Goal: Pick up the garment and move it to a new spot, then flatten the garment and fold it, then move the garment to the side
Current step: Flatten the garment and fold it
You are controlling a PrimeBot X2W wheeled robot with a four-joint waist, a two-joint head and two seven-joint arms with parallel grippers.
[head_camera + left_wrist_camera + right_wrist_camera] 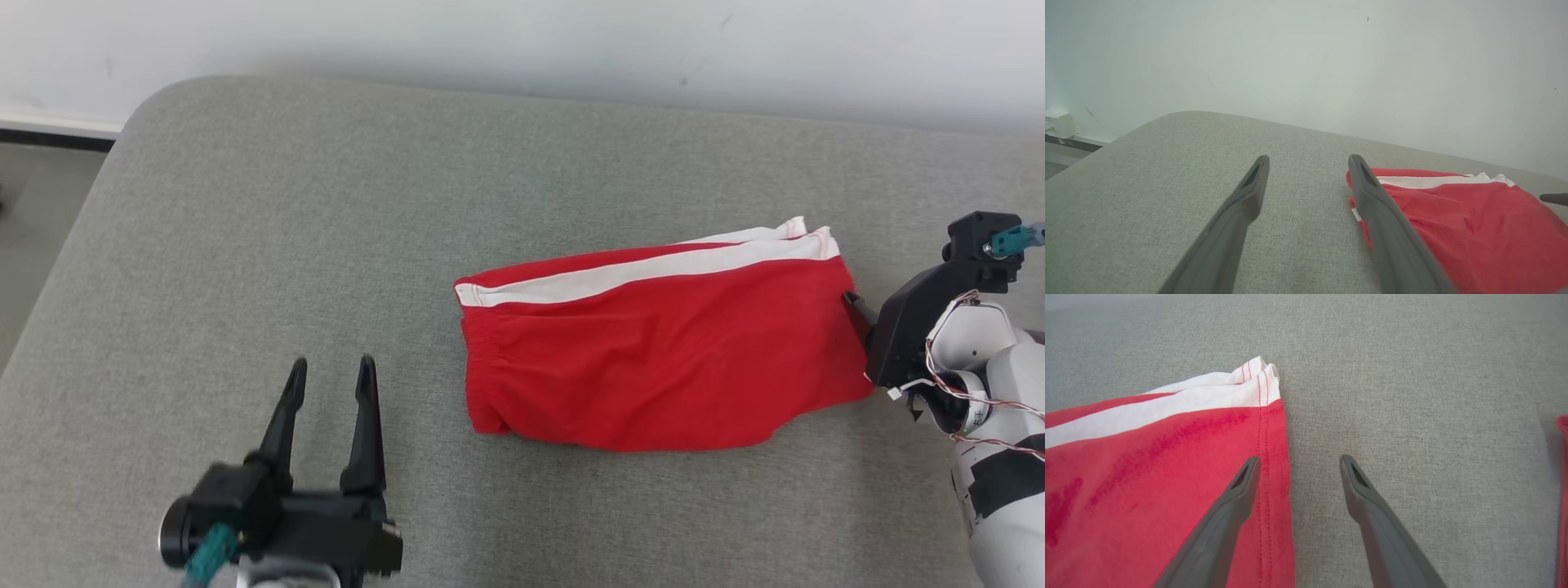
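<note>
The garment point(653, 359) is a pair of red shorts with a white side stripe, lying folded and flat on the grey cushion right of centre. My left gripper point(332, 363) hovers open at the lower left, a hand's width short of the waistband, with nothing between its fingers. In the left wrist view the left gripper point(1308, 161) points past the garment point(1453, 212). My right gripper point(1298, 461) stands open at the garment's right hem point(1265, 428): one finger point(1241, 490) is over the red cloth, the other over bare cushion. One right finger point(856, 304) touches or nearly touches that edge.
The grey cushion point(326, 204) ends at a rounded far-left corner, with floor point(33, 204) beyond it. A white wall point(522, 41) runs along the back. A thin red strip point(1563, 498) sits at the right wrist view's edge; I cannot tell what it is.
</note>
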